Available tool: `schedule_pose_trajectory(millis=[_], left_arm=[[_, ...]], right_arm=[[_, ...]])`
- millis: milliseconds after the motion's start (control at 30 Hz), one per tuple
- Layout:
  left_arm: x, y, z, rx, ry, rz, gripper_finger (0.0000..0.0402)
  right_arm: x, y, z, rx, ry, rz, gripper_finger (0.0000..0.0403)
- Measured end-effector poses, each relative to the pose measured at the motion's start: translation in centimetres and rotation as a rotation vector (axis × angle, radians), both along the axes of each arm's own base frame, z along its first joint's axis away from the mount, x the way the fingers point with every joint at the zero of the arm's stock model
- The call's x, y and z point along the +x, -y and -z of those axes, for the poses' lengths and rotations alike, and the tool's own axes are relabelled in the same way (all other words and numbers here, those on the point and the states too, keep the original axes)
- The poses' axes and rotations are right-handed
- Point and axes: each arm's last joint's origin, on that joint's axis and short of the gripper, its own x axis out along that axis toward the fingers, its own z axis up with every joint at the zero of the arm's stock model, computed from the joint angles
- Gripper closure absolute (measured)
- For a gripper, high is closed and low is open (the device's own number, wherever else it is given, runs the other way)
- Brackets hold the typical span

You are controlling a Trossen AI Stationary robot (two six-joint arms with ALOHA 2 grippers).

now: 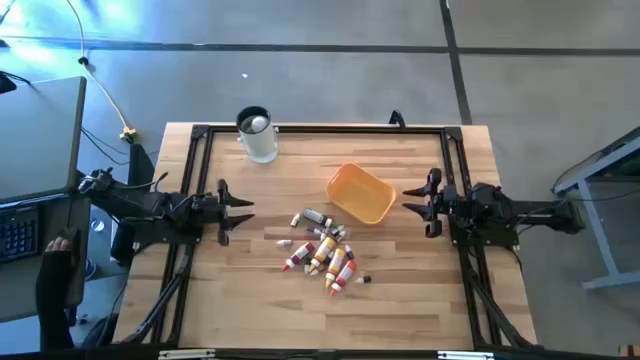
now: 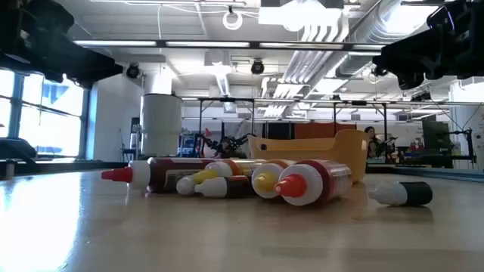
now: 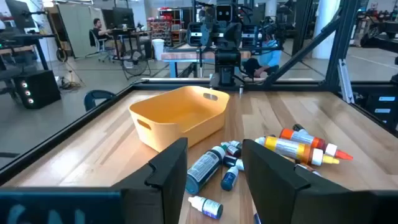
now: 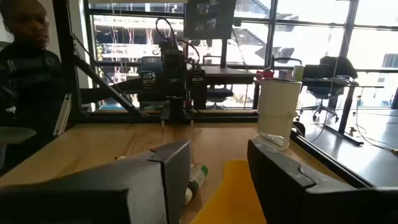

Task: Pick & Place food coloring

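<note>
Several food coloring bottles (image 1: 325,255) heaped, lower ones hidden beside tray (image 1: 361,192).

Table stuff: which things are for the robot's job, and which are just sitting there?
For the job:
- food coloring bottles, heaped mid-table
- left hand and right hand, both open, empty

Just sitting there:
- yellow tray
- white canister

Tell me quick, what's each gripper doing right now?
Left gripper: open, empty, parked at the table's left edge.
Right gripper: open, empty, parked at the right edge beside the orange-yellow plastic tray.
</note>
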Motion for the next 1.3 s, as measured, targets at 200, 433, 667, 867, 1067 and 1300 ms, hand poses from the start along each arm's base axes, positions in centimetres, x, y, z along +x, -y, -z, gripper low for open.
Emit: schedule_pose_trajectory(millis=[200, 433, 667, 867, 1067, 1300], left_arm=[[0.00, 0.00, 0.00, 0.000, 0.000, 0.000, 0.0250], [0.00, 0.00, 0.00, 0.000, 0.000, 0.000, 0.0250], [0.00, 0.00, 0.00, 0.000, 0.000, 0.000, 0.0250], [0.00, 0.00, 0.00, 0.000, 0.000, 0.000, 0.0250], [0.00, 0.00, 0.00, 0.000, 0.000, 0.000, 0.0250], [0.00, 0.00, 0.00, 0.000, 0.000, 0.000, 0.0250]], right_arm=[[0.00, 0.00, 0.00, 0.000, 0.000, 0.000, 0.0249], [0.00, 0.00, 0.00, 0.000, 0.000, 0.000, 0.0249], [0.00, 0.00, 0.00, 0.000, 0.000, 0.000, 0.0249], [0.00, 0.00, 0.00, 0.000, 0.000, 0.000, 0.0249], [0.00, 0.00, 0.00, 0.000, 0.000, 0.000, 0.0249], [0.00, 0.00, 0.00, 0.000, 0.000, 0.000, 0.0249]])
